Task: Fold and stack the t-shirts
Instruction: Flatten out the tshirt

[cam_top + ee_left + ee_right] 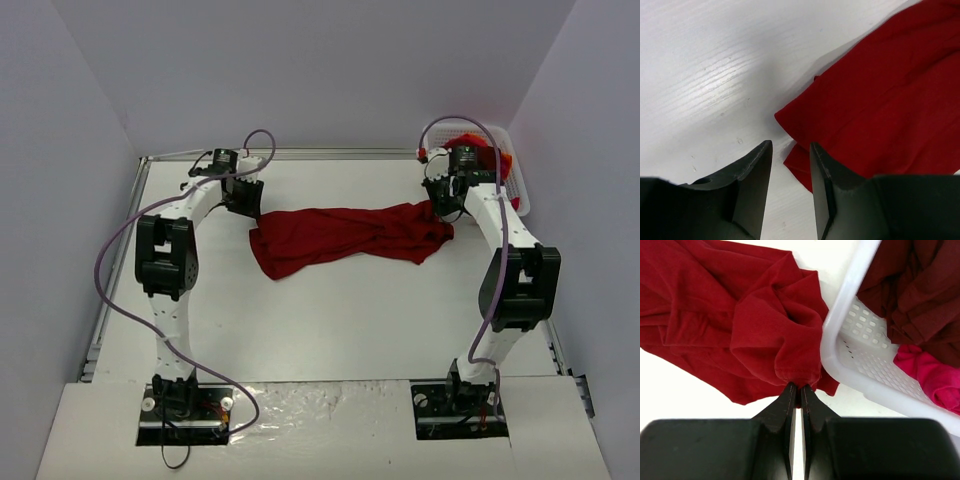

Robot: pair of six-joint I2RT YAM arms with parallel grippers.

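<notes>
Right pincer (798, 386): jaws closed, apparently pinching a gathered hem of the dark red t-shirt (740, 315), just beside the white mesh basket (840, 315), which holds further t-shirts (910, 285). Left pincer (791, 145): jaws partly apart with nothing between them; a corner of the shirt lies just off one finger (821, 175) on the bare worktop (705, 75). Seen from above, the shirt lies rumpled in a band between the two arms, mid-worktop. Step in hand, as judged: spreading the garment flat before folding. The next move likely calls for the left pincer to take that corner and for both to draw the cloth taut.
</notes>
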